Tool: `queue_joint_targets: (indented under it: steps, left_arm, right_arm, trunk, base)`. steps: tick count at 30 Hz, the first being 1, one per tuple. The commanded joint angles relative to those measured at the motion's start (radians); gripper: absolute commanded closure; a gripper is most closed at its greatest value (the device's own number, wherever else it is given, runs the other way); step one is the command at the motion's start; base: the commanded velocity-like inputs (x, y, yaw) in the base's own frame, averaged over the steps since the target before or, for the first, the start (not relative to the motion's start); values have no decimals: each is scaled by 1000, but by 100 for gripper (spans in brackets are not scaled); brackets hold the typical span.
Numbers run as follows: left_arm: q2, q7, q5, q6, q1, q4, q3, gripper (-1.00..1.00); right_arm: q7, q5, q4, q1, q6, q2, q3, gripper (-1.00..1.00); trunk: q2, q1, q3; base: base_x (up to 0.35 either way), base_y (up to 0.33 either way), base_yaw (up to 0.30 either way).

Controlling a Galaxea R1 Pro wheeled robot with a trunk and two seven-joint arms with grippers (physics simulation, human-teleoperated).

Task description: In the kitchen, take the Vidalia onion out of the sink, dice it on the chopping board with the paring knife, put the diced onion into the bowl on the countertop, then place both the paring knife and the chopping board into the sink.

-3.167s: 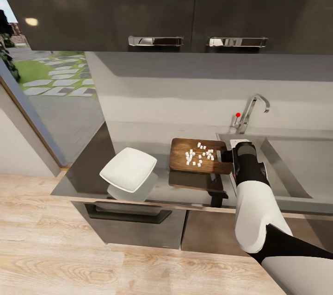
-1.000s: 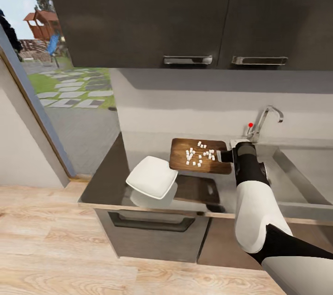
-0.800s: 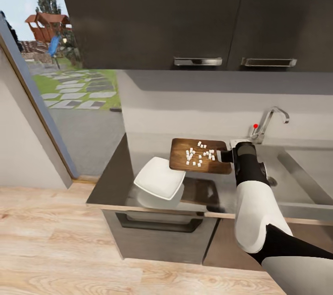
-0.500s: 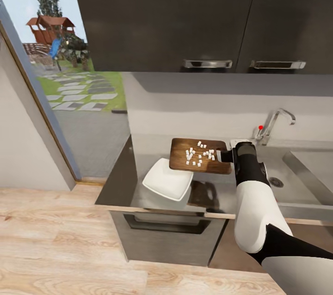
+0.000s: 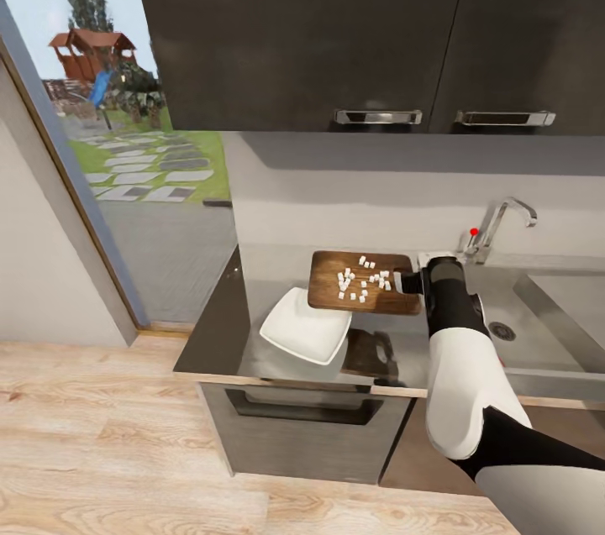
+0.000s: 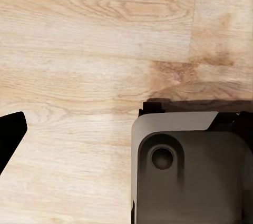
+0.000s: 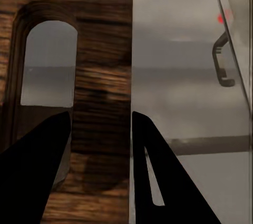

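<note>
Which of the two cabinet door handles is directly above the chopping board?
The left cabinet handle: it hangs above the chopping board held by the right gripper; the right cabinet handle sits over the faucet.

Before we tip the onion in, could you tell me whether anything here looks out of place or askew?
Yes: the chopping board is off the countertop, held level in the air by the right gripper at its handle end, with diced onion loose on top. Its near-left corner overlaps the bowl. Nothing has spilled.
</note>
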Motion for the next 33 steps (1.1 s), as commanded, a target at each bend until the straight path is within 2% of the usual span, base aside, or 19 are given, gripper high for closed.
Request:
queue_joint_targets:
  steps: [1,4,7,26,30,33]
  left_arm:
    - [0,2,6,-7,-2,4,-8,-100]
    - [0,2,6,-7,-2,4,-8,-100]
    - [0,2,6,-7,-2,4,-8,-100]
    - [0,2,6,-7,-2,4,-8,-100]
    - [0,2,6,-7,-2,4,-8,-100]
    - [0,2,6,-7,-2,4,-8,-100]
  right_arm:
    - [1,11,-2,-1,1,1,7,100]
    - [-30,19,-3,-1,0,1,60,100]
    - [-44,23,-11,-1,1,1,87,100]
    - [-43,21,-32,-1,5,1,99,100]
    - [-45,23,-33,-1,5,1,198,100]
    - [-47,23,-33,-1,6,1,238,100]
  trunk:
    - [-2,1,-2]
    - [-2,1,-2]
    - [-2,1,-2]
    - [-2,1,-2]
    - [-2,1,-2]
    - [-2,1,-2]
  base:
    - [0,0,0]
    - [0,0,0]
    - [0,0,0]
    - [0,0,0]
    - [0,0,0]
    - [0,0,0]
